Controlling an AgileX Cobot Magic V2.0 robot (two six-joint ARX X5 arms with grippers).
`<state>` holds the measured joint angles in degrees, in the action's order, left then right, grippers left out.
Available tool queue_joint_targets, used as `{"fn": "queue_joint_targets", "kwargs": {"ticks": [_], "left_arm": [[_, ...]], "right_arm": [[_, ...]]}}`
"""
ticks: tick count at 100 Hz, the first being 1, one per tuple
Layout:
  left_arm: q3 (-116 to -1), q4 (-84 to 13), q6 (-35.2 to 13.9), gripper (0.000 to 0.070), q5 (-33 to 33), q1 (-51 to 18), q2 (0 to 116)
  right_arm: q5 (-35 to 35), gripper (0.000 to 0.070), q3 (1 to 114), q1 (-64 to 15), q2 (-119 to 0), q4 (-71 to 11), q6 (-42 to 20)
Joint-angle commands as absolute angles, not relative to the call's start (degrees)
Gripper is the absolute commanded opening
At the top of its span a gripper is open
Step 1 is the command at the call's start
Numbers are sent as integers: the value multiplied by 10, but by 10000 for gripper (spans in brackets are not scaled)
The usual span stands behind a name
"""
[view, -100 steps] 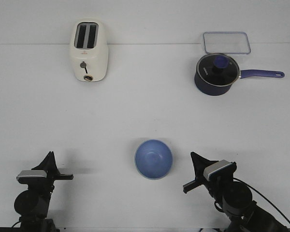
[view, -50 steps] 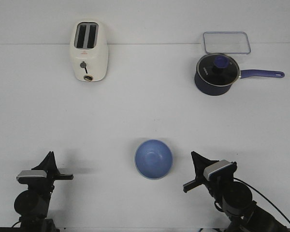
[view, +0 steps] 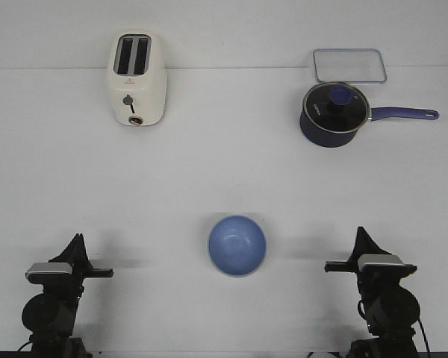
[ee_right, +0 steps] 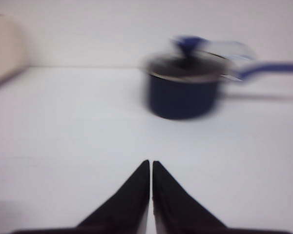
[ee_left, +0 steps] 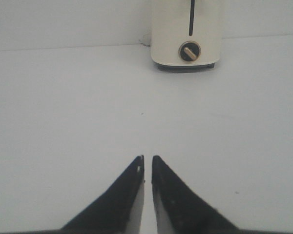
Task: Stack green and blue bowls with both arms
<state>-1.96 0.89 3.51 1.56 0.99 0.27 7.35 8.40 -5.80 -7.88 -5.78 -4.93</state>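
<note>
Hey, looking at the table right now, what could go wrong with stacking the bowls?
1. Only the blue bowl is visible; no green bowl shows in any view, so the stack may be impossible to judge or start.
2. Both grippers, left and right, are shut and empty; they must open before grasping.
3. The right wrist view is blurred, so aiming may suffer.

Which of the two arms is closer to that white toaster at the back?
The left. The left gripper sits at the table's near edge, almost straight in front of the toaster. The right gripper is at the same near edge but far across to the other side.
</note>
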Motion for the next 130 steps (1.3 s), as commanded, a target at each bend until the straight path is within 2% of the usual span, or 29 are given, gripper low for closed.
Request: {"fn": "queue_joint_targets", "kwargs": {"ticks": [1, 31, 42, 130], "left_arm": [[-8, 18, 34, 12, 15, 10, 2], [-8, 18, 34, 12, 15, 10, 2], [-8, 18, 34, 12, 15, 10, 2], [-8, 18, 34, 12, 15, 10, 2]], "right_arm": [[64, 9, 68, -32, -57, -42, -51], [59, 9, 7, -3, 0, -43, -40], [58, 9, 7, -3, -1, -73, -30], [44, 9, 7, -3, -1, -57, -25]]}}
